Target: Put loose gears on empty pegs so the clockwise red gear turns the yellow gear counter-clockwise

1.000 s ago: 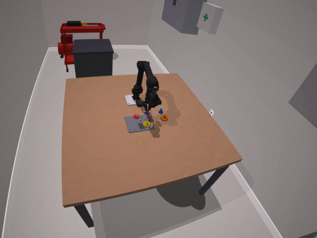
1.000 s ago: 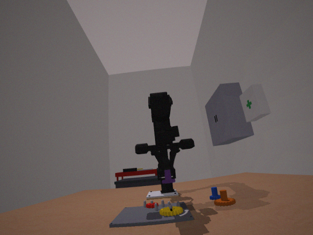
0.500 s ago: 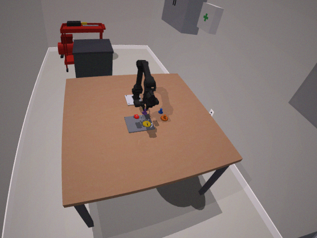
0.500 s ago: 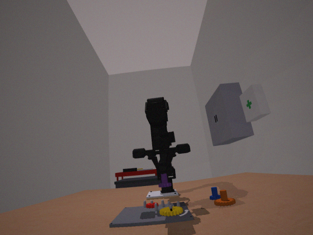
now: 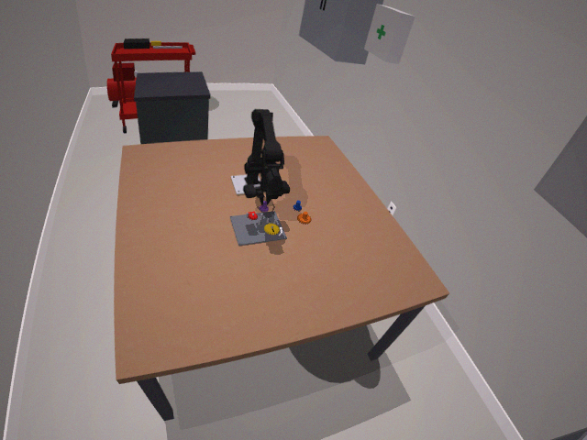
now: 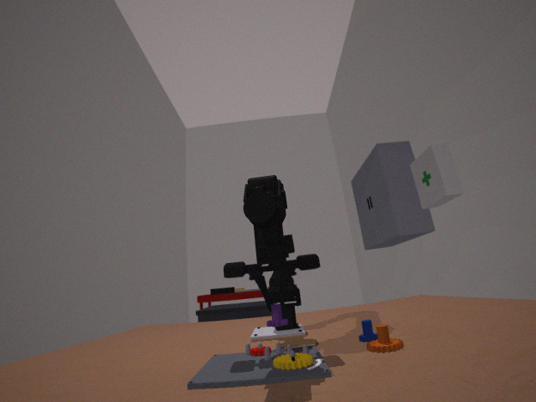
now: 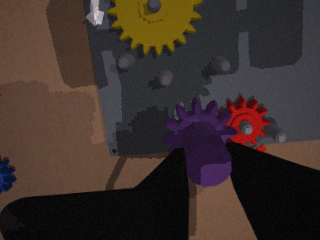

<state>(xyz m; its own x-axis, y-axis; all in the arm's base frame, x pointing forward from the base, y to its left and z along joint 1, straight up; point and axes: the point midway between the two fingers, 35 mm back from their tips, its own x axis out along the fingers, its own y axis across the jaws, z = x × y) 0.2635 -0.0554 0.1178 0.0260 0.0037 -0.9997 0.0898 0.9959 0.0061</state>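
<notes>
My gripper [image 5: 266, 203] [image 6: 276, 307] [image 7: 204, 154] is shut on the stem of the purple gear [image 5: 263, 207] [image 6: 276, 321] [image 7: 197, 117], holding it in the air over the back edge of the grey board [image 5: 241, 234] [image 6: 212, 373] [image 7: 295, 112]. In the wrist view the purple gear overlaps the left side of the red gear [image 5: 252, 215] [image 6: 258, 351] [image 7: 245, 129]. The yellow gear [image 5: 271, 229] [image 6: 292, 361] [image 7: 175, 27] sits farther forward. Empty pegs show in the wrist view, one peg [image 7: 165, 78] between purple and yellow, another peg [image 7: 221, 65] to its right. Board under the purple gear is hidden.
The blue gear [image 5: 297, 206] [image 6: 367, 332] [image 7: 5, 176] and the larger orange gear [image 5: 304, 218] [image 6: 384, 345] stand upright on the table, right of the board in the top and exterior views. A white plate [image 5: 238, 184] [image 6: 263, 332] lies at the arm's base, behind the board.
</notes>
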